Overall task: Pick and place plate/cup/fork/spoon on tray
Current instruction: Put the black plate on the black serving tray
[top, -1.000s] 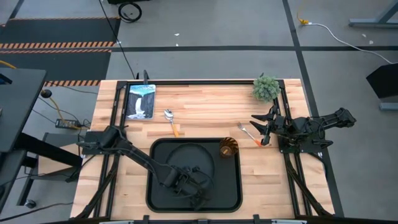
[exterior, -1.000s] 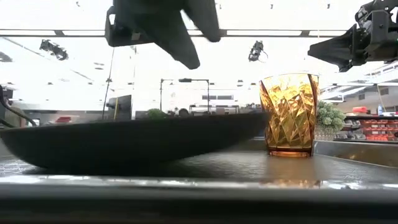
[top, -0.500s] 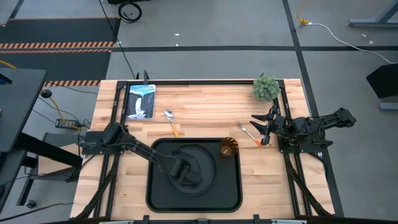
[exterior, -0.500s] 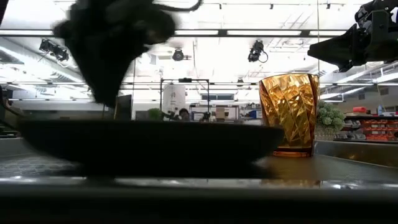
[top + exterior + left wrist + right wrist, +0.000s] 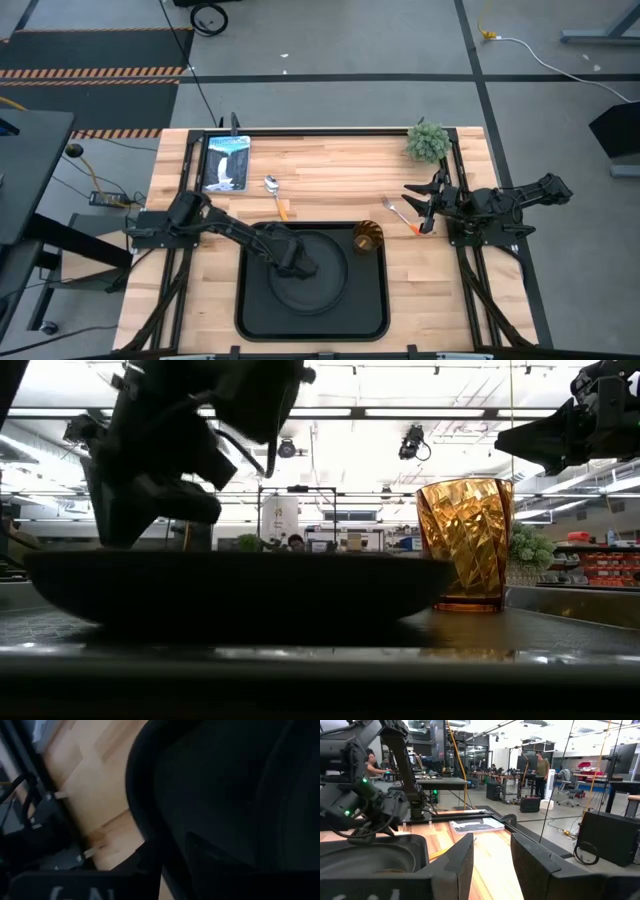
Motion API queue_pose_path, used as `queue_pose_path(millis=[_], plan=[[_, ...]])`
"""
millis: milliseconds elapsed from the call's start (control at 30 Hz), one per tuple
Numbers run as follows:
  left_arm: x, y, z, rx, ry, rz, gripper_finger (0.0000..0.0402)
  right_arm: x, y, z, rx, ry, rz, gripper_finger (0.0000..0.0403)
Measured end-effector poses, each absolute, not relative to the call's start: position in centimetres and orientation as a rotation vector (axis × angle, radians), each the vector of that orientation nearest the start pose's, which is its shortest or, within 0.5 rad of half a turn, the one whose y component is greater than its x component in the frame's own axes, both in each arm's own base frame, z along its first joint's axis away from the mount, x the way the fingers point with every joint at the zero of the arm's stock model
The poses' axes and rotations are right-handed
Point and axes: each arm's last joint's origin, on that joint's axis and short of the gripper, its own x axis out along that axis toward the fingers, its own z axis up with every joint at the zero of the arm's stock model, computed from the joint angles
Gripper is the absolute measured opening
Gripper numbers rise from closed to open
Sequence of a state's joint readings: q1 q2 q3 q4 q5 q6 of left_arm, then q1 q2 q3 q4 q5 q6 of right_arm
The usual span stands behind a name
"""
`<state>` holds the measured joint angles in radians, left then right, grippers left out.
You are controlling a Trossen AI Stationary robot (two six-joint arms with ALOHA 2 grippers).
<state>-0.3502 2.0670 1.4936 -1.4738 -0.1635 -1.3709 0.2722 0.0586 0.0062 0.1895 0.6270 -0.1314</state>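
Note:
The round black plate (image 5: 318, 288) lies level in the black tray (image 5: 246, 300); it also shows in the low view (image 5: 240, 585). The amber cup (image 5: 367, 237) stands upright in the tray's far right corner. My left gripper (image 5: 298, 265) is open, low over the plate's far left part. The spoon (image 5: 273, 193) lies on the table beyond the tray. The fork (image 5: 398, 212) lies on the table right of the tray, just left of my right gripper (image 5: 420, 207), which is open and raised, pointing toward the table's left. My left gripper stands over the plate's far left part (image 5: 285, 250). The plate's near rim hides the gripper's lower end in the low view, so I cannot tell whether it touches the plate.
A small green plant (image 5: 428, 141) stands at the far right corner. A flat picture panel (image 5: 226, 162) lies at the far left. Bare wood lies between the spoon and the fork. People stand in the room behind the table.
My left gripper has gone from the plate's near rim toward the tray's far left, across the plate. The plate, tilted with its right side raised a second ago, now lies level in the tray. My right arm has kept still.

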Motion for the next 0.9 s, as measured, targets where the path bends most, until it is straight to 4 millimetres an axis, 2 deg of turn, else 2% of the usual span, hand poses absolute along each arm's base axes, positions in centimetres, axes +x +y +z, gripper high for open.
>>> queue_pose_path(millis=[300, 533, 900], plan=[[34.8, -11.1, 15.6, -0.498, 1.553, 0.799, 0.0060, 9.6, 0.9, 17.9, -0.068, -0.104, -0.362, 0.0137], [35.8, -11.3, 15.5, -0.559, 1.482, 0.734, 0.0045, 9.6, 0.9, 17.9, -0.068, -0.104, -0.362, 0.0137], [37.7, -12.2, 15.6, -0.745, 1.424, 0.517, 0.0043, 9.6, 0.9, 17.9, -0.068, -0.105, -0.362, 0.0137]])
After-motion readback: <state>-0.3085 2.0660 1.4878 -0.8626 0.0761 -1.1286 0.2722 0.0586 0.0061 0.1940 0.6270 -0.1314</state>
